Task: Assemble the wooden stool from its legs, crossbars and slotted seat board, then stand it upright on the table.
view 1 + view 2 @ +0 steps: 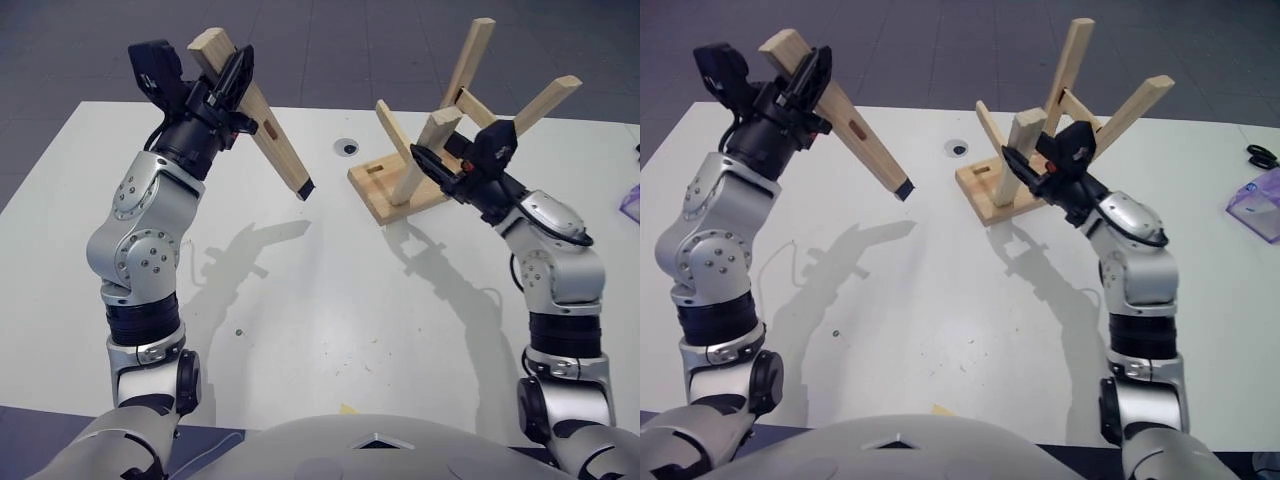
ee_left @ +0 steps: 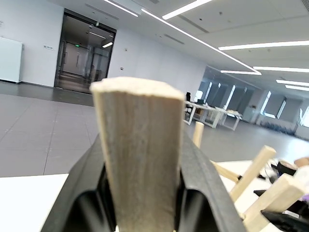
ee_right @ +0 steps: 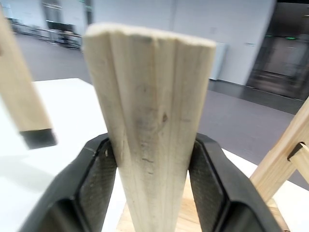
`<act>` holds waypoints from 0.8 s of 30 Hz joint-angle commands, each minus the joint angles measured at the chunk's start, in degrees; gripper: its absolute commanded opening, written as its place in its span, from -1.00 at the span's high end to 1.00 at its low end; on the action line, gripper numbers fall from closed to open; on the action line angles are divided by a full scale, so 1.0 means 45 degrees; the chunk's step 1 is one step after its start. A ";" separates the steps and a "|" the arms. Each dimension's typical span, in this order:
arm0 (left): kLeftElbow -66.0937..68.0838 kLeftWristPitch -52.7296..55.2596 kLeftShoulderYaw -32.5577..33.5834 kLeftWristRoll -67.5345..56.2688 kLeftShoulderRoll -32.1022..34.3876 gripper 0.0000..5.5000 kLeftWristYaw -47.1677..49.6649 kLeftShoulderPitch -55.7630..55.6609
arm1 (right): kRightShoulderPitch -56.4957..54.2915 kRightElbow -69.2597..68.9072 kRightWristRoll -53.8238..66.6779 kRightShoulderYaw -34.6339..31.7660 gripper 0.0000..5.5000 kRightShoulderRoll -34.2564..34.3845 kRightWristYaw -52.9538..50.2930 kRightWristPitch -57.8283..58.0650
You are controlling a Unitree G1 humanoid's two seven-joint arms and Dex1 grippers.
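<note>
Over the white table (image 1: 300, 320), the left gripper (image 1: 233, 80) is clenched on a loose leg (image 1: 275, 140) held aloft, its dark-tipped end slanting toward the inverted seat board (image 1: 372, 192), seemingly aimed for fitting. The right gripper (image 1: 433, 160) grasps a fitted leg (image 1: 408, 185), apparently bracing the half-built stool (image 1: 470, 70) on the table.

One flat pale wooden seat board (image 1: 375, 195) bears three slanted wooden posts (image 1: 468, 55). One more slotted dark-tipped wooden post (image 1: 275, 135) is separate.
</note>
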 commanded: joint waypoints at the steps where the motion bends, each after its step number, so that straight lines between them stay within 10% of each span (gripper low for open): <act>1: 0.0385 0.0616 -0.0040 -0.0216 0.0401 0.62 -0.0839 -0.0526 | 0.0750 -0.0208 0.1768 -0.0094 0.23 -0.0536 0.1973 0.1163; 12: 0.2274 0.0520 -0.0294 0.0313 -0.0877 0.62 -0.0794 -0.0920 | 0.1552 -0.1202 0.3931 -0.0340 0.23 -0.1109 0.2918 0.2724; 24: 0.4082 -0.0416 -0.1000 0.2069 -0.1995 0.62 -0.1271 -0.1459 | 0.3245 -0.2052 0.0667 0.2387 0.23 -0.1094 0.2486 -0.0675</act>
